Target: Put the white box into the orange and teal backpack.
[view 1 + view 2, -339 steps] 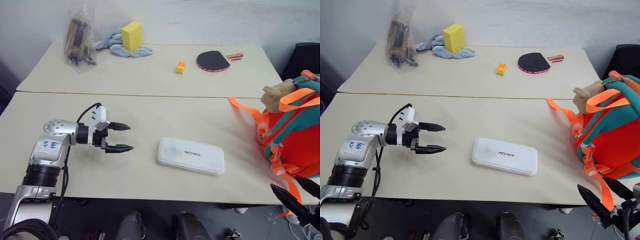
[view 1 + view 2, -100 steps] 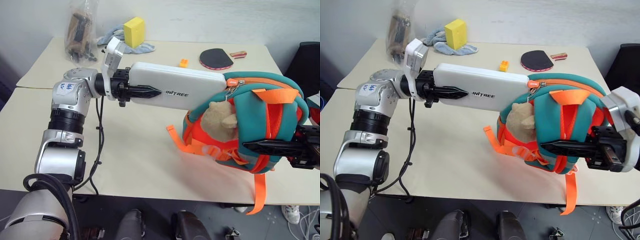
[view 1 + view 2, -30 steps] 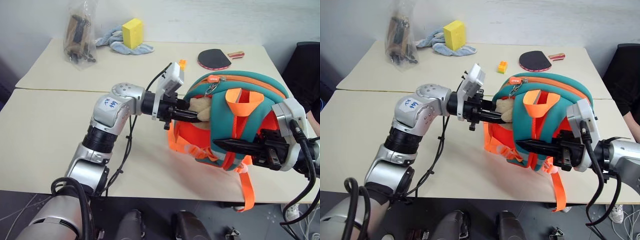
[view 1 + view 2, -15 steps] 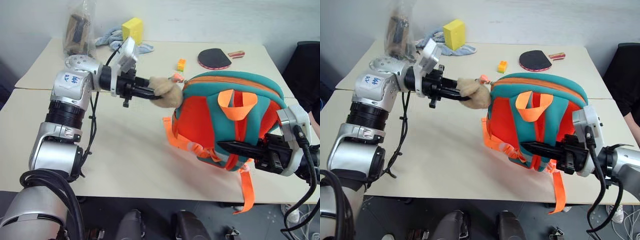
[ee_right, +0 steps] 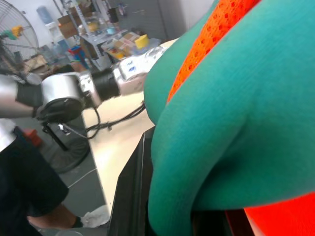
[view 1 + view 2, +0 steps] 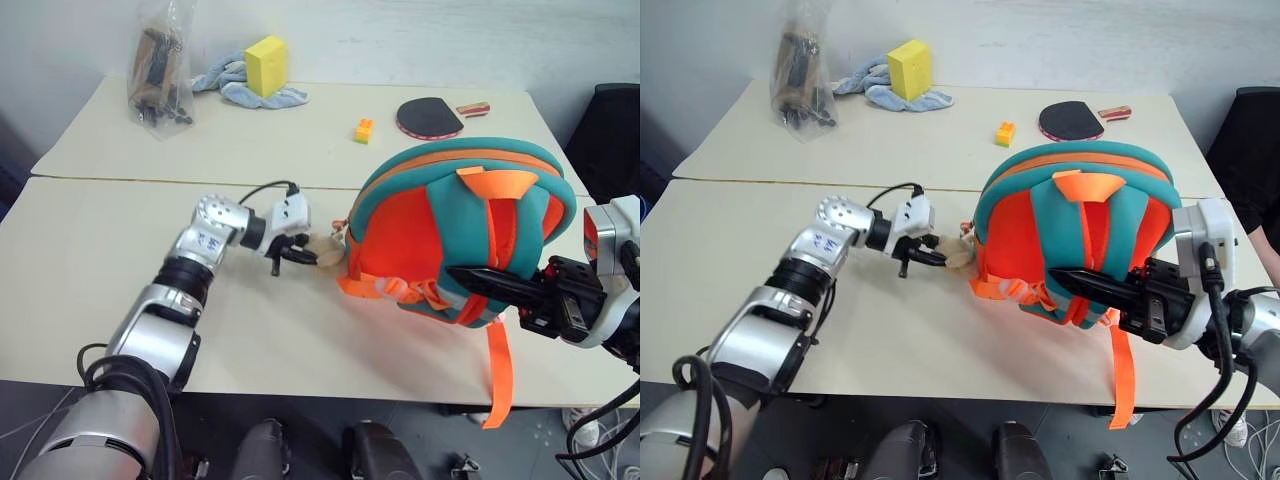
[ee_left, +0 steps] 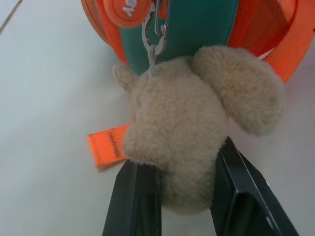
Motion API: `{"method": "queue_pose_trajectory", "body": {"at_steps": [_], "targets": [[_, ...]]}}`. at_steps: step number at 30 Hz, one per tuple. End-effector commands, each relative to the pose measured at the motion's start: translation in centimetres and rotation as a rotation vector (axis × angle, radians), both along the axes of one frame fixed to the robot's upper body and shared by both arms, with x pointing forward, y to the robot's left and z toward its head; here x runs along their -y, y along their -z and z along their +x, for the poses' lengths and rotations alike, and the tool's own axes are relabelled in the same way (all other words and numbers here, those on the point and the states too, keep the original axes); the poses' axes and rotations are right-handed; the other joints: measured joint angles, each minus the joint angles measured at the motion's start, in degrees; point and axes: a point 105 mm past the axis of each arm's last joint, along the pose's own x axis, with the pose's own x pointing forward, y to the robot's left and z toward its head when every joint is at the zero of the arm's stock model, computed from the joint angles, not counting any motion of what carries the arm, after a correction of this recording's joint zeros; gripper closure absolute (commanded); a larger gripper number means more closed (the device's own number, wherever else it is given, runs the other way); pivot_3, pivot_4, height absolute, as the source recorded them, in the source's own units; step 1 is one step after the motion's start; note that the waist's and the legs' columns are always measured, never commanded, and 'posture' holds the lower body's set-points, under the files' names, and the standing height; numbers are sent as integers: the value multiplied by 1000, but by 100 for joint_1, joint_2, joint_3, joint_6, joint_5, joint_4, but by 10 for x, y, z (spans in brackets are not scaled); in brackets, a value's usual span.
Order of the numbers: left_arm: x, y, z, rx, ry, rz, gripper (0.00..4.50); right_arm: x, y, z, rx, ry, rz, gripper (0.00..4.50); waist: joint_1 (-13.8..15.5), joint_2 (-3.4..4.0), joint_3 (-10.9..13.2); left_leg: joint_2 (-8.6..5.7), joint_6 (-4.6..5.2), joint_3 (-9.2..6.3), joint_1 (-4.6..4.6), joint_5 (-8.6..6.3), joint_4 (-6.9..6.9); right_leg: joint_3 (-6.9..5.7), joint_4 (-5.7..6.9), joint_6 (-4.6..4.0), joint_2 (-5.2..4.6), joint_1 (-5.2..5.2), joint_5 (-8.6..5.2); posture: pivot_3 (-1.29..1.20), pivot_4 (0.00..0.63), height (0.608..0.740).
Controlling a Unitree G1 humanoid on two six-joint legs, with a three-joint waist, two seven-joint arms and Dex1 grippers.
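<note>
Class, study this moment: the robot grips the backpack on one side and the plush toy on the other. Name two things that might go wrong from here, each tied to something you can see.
1. The left gripper is shut on the plush toy, which hangs from a thin metal clip. A further pull might strain or open that clip.
2. The right gripper pinches only a teal strap of the orange and teal backpack. If that grip slips, the backpack may tip over on the table.

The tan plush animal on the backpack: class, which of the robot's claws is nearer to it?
Left. The left claw is closed around the plush animal; the right claw grips the backpack on its far side.
</note>
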Motion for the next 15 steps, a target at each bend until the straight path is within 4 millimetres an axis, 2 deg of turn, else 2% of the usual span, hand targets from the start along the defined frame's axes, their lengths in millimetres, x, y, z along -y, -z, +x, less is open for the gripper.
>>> {"method": "queue_pose_trajectory", "body": {"at_steps": [1,4,8,13,15], "targets": [[0,14,-12,-93,14,12,3668,4,5,12,53,103,-58,4500,0,0,-1,0,0,0,1,0,1,0,1,0,0,2,0,0,150,740],[-11,12,-10,-134,-40,-9,2739,7,11,11,32,116,-64,3521,-5,0,-1,0,0,0,1,0,2,0,2,0,0,2,0,0,150,740],[-37,0,-14,-165,-73,-27,1516,25,17,6,-4,163,-105,2207,-35,0,-1,2,-2,1,2,1,-2,1,3,0,4,1,0,0,150,740],[-71,-52,-38,-260,3,-177,5,72,5,-13,-59,230,-174,524,-19,0,0,4,-7,2,1,4,-13,1,2,-1,7,-4,0,0,150,740],[-84,-75,-51,-271,30,-218,0,94,0,-24,-95,257,-191,55,-6,0,0,2,-6,1,4,4,-15,0,-3,-1,5,1,-1,0,150,740]]}}
